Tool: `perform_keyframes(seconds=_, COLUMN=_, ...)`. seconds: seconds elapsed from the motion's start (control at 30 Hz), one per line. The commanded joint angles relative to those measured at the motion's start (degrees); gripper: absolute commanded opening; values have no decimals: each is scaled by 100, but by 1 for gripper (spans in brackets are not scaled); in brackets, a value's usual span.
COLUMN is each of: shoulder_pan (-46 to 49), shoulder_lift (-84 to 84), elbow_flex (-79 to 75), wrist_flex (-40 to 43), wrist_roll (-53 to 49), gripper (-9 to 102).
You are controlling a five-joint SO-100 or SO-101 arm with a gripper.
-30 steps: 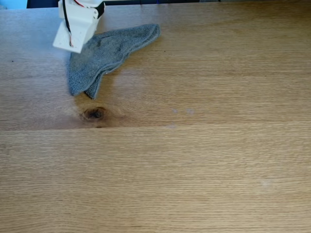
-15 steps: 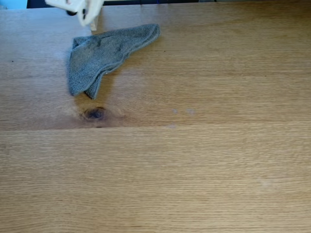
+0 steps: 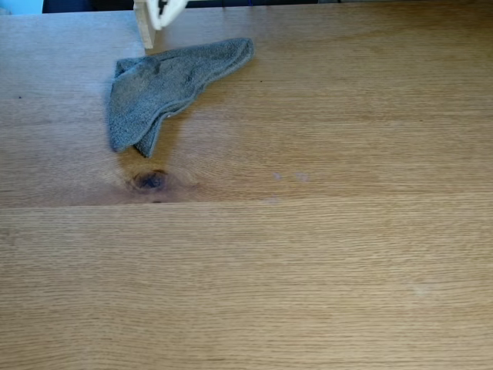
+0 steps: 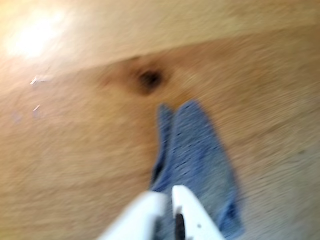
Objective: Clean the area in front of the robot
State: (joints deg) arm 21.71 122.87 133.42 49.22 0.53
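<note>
The light-brown wood tabletop (image 3: pixel 308 262) fills the fixed view, with a dark knot (image 3: pixel 150 181) left of centre and faint pale smudges (image 3: pixel 289 177). A grey terry cloth (image 3: pixel 166 85) lies crumpled on it at the upper left, nothing holding it. Only a small white piece of the robot arm (image 3: pixel 169 8) shows at the top edge, behind the cloth. In the blurred wrist view my gripper (image 4: pixel 168 196) hangs above the cloth (image 4: pixel 195 150), its two white fingers (image 4: pixel 192 215) nearly together with nothing between them; the knot (image 4: pixel 150 78) lies beyond.
A pale finger of my gripper shows at the top edge just behind the cloth. The table's far edge runs along the top of the fixed view. A bright glare patch (image 4: pixel 35 35) shows in the wrist view.
The white arm has risen off the cloth's upper-left corner and pulled back toward the top edge, almost out of the fixed view. The cloth has stayed where it lay.
</note>
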Motion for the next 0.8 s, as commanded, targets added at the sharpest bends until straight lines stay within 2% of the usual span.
perform_keyframes(seconds=0.0, shoulder_pan=729, shoulder_lift=-334, elbow_flex=-413, wrist_flex=-466, wrist_roll=-475, gripper=25)
perform_keyframes(seconds=0.1, shoulder_pan=1336, shoulder_lift=-984, elbow_flex=-325, wrist_flex=-773, wrist_roll=-923, gripper=30)
perform_keyframes(seconds=0.3, shoulder_pan=2303, shoulder_lift=-2522, elbow_flex=-325, wrist_flex=-1274, wrist_roll=-1811, gripper=47)
perform_keyframes(seconds=0.5, shoulder_pan=2777, shoulder_lift=-3929, elbow_flex=-325, wrist_flex=-1942, wrist_roll=-2619, gripper=49)
perform_keyframes(seconds=0.77, shoulder_pan=2777, shoulder_lift=-5396, elbow_flex=-413, wrist_flex=-3041, wrist_roll=-3753, gripper=50)
